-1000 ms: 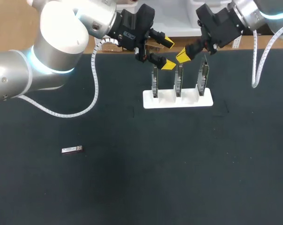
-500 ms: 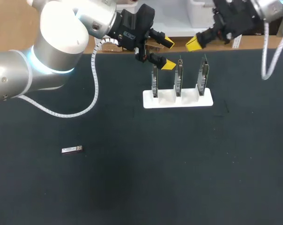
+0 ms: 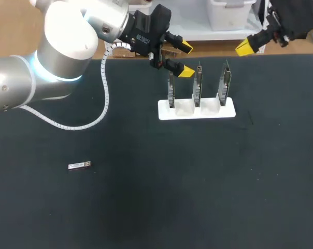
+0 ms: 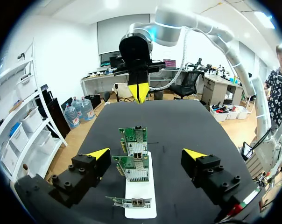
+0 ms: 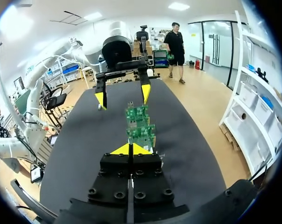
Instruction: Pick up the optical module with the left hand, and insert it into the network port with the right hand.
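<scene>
Black worktop (image 3: 208, 187), both arms at its far edge, module lying loose and well apart from them.
Worktop surface is a plain matte dark mat, tan strip along the far edge. Left arm (image 3: 63, 46) comes in from the far left corner; left jaws spread wide, nothing held, just over the left end of the stand. Right arm (image 3: 294, 13) sits at the far right corner, off past the edge; right jaws closed tip to tip on nothing. White stand (image 3: 196, 110) near far-centre holds three green cards (image 3: 198, 85) upright in a row. Module (image 3: 80, 166): small slim silver-grey bar, lying flat at near left, untouched.
</scene>
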Controlling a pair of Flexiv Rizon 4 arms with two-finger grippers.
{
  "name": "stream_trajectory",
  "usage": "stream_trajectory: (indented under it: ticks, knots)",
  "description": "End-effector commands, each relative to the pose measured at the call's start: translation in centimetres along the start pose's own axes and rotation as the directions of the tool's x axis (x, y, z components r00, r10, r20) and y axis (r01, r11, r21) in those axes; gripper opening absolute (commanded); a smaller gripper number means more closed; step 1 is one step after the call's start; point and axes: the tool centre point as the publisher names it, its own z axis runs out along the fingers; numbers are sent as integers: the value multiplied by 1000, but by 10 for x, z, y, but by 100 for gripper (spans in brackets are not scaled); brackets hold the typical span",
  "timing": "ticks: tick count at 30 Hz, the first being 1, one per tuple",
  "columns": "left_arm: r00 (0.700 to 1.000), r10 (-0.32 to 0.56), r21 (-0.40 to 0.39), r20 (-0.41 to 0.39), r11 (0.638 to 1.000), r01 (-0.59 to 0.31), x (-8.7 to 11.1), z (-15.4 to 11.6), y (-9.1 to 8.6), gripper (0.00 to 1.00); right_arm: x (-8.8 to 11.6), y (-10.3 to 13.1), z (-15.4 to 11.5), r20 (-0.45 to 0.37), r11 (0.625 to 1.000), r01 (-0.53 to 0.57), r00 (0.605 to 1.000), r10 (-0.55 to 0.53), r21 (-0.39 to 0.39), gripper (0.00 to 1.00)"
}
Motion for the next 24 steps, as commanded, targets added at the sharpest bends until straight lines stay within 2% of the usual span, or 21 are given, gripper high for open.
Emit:
stream_trajectory:
  ticks: [1, 24]
  knots:
    - [1000, 0, 3, -2, 1000, 0, 0, 0, 2, 100, 6, -7, -4, 3, 1000, -6, 1000, 6, -18, 0]
    - [1000, 0, 3, -2, 1000, 0, 0, 0, 2, 100, 13, -12, 1, -25, 999, -12, 1000, 11, -50, 0]
